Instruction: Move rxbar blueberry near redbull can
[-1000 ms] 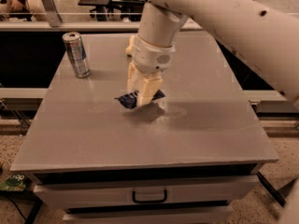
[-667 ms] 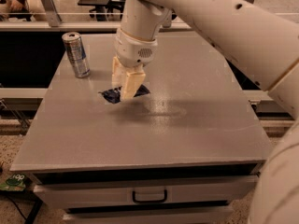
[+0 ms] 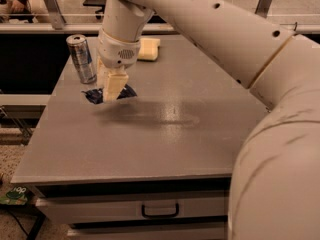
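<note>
In the upper left of the frame, the gripper [image 3: 111, 88] is clamped on the rxbar blueberry [image 3: 94, 96], a little above the table [image 3: 200, 134] and just right of the redbull can [image 3: 81, 59]. With so narrow a gap, any leftward drift could topple the slim can.
</note>
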Controlling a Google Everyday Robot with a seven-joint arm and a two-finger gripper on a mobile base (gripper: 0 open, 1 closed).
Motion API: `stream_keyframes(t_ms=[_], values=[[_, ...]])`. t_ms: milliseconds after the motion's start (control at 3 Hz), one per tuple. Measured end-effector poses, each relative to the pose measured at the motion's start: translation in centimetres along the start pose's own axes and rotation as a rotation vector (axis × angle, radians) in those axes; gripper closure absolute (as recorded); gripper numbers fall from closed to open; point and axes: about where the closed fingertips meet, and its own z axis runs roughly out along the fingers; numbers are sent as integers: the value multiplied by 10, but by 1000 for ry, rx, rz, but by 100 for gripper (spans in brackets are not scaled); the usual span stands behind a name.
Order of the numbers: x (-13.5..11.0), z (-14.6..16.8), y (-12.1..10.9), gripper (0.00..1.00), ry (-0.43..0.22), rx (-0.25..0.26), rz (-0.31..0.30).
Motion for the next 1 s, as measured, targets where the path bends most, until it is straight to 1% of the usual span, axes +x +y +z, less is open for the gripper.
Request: stream_keyframes(t_ms=[333, 667, 1000], values=[[2, 9, -21, 100, 29, 39, 23], [10, 14, -37, 93, 57, 65, 48], [23, 17, -55, 70, 85, 84, 81]])
